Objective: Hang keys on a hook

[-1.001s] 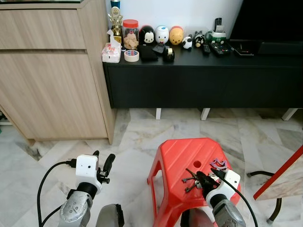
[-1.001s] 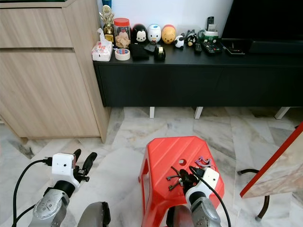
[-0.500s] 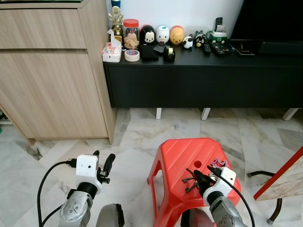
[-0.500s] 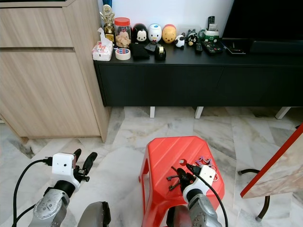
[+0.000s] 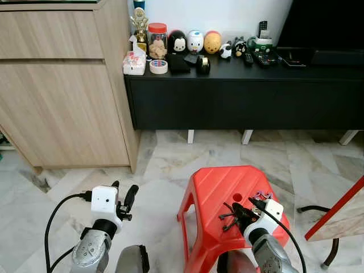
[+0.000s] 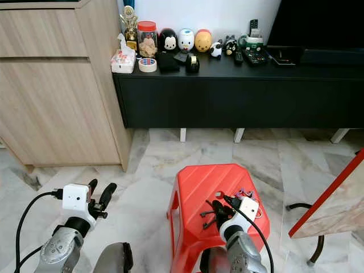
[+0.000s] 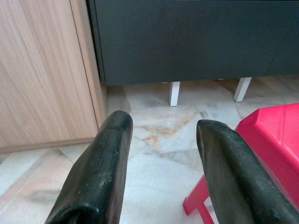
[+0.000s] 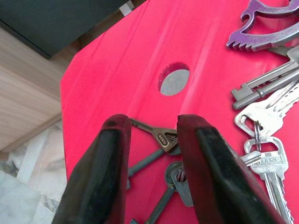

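Note:
A red plastic stool [image 5: 211, 185] stands on the marble floor. On its seat lies a bunch of dark keys [image 8: 161, 138] next to the round hole [image 8: 174, 79]. A second bunch of silver keys [image 8: 264, 119] with a purple charm [image 8: 264, 21] lies beside them. My right gripper [image 8: 152, 123] hovers low over the seat, open, its two fingers straddling the dark keys [image 5: 226, 218]. My left gripper [image 5: 123, 196] hangs idle and open over the floor, left of the stool.
A long black cabinet [image 5: 239, 96] runs along the far wall, with toys, a jar, tape and remotes on top. A tall wooden cabinet [image 5: 62, 91] stands at the left. A red-edged board [image 5: 338, 213] leans at the right. Marble floor [image 5: 165, 165] lies between stool and cabinets.
My right gripper has edged slightly forward and left over the dark keys on the stool. The left arm has not moved.

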Controlling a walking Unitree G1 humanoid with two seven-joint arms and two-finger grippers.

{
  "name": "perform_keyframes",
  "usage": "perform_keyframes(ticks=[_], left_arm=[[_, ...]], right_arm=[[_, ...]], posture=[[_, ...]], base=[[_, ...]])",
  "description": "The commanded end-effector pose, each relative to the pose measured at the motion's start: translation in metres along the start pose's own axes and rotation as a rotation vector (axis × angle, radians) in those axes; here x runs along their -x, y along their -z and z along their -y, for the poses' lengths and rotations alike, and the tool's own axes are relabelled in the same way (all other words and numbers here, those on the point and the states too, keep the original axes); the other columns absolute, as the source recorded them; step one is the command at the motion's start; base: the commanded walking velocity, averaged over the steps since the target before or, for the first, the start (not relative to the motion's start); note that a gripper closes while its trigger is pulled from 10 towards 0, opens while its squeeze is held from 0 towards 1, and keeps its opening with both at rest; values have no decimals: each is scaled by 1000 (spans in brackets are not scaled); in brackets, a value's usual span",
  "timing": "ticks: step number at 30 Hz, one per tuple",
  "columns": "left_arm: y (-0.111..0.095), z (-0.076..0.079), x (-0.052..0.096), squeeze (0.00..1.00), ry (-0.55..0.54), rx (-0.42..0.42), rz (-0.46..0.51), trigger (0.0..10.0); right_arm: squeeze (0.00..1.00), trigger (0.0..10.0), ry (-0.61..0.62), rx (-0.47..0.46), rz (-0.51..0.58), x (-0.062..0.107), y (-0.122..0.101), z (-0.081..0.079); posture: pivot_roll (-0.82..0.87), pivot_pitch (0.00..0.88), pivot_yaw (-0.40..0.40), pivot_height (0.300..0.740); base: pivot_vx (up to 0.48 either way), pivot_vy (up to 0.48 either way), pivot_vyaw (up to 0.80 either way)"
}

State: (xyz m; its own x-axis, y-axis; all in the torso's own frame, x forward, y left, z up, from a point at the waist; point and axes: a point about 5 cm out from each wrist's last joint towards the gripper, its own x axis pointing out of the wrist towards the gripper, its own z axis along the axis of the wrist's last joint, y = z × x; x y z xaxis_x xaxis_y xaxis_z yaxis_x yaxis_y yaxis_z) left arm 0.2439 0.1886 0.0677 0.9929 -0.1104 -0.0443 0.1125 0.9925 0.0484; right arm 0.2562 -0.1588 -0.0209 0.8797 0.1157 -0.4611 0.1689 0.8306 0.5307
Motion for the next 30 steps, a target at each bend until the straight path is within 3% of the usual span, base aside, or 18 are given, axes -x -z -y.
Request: perform_keyframes(ticks=[1,4,5,6,30], left_arm=[[1,1,-2,0,12,-24,-10,10000],[1,1,-1,0,13,-24,-11,10000],[1,1,-1,0,13,-24,-12,10000],[1,2,-1,0,13,-24,-12,10000],[2,2,-1,0,14,-24,-17,10000]], right_arm=[[1000,10000,3,13,27,1,-4,2],[1000,10000,7,27,23,1,-4,2],[125,10000,10,32,23,1,-4,2],[0,10000,15,36,22,1,-4,2],[0,10000,39,69,-28,0,2,4]], posture=[[90,0,-69,586],[90,0,-69,586],[90,0,-69,586],[90,0,-69,586],[91,0,-71,586]], base=[[0,0,0],[0,0,0],[0,0,0],[0,0,0],[0,0,0]])
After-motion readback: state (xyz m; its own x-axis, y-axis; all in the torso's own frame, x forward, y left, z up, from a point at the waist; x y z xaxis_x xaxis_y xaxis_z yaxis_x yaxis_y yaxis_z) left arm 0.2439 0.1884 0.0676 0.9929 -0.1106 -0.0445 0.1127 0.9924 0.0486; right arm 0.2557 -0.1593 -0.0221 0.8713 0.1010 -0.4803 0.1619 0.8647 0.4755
